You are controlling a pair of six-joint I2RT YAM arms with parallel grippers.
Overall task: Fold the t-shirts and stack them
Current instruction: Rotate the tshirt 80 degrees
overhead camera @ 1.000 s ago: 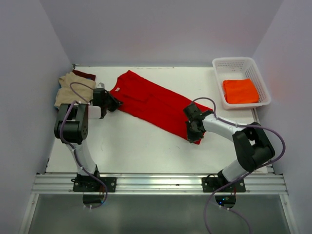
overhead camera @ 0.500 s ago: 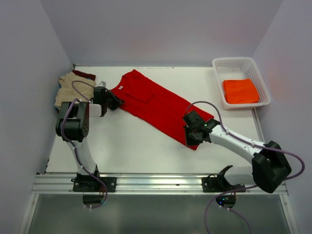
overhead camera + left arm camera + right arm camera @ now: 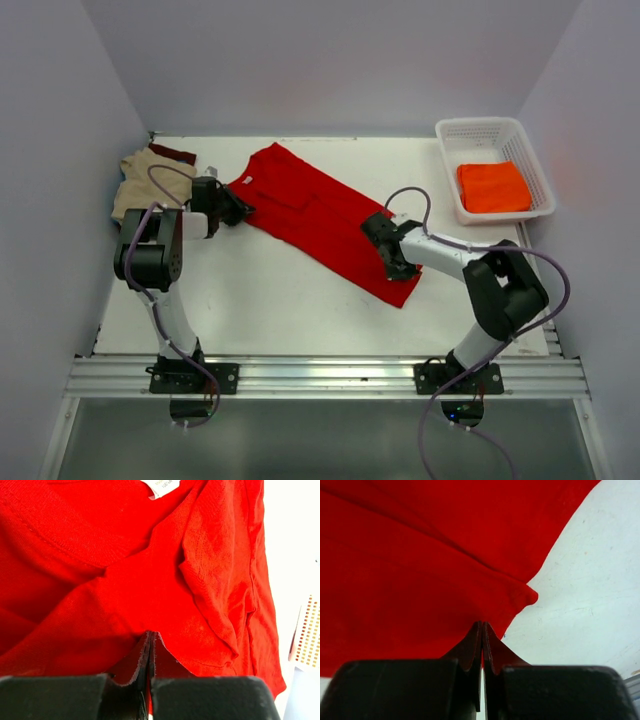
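Observation:
The bright red t-shirt [image 3: 315, 215] lies flat in a long diagonal strip from back left to front right, its white neck label [image 3: 247, 178] at the left end. My left gripper [image 3: 238, 212] is shut on the shirt's edge near the collar; in the left wrist view its fingertips [image 3: 150, 640] pinch red cloth [image 3: 125, 580] below the label [image 3: 161, 486]. My right gripper [image 3: 390, 262] is shut on the shirt's lower end; in the right wrist view it [image 3: 482, 627] pinches the cloth [image 3: 410, 570] beside a hem corner [image 3: 530, 597].
A tan t-shirt [image 3: 140, 180] lies crumpled at the back left with a dark maroon one [image 3: 176, 153] behind it. A white basket [image 3: 480, 126] at the back right holds a folded orange t-shirt [image 3: 493, 187]. Grey walls close in the table [image 3: 260, 300].
My right gripper has moved a little up and left along the shirt's lower end, while its elbow swung out to the right and came back. The left gripper has barely moved.

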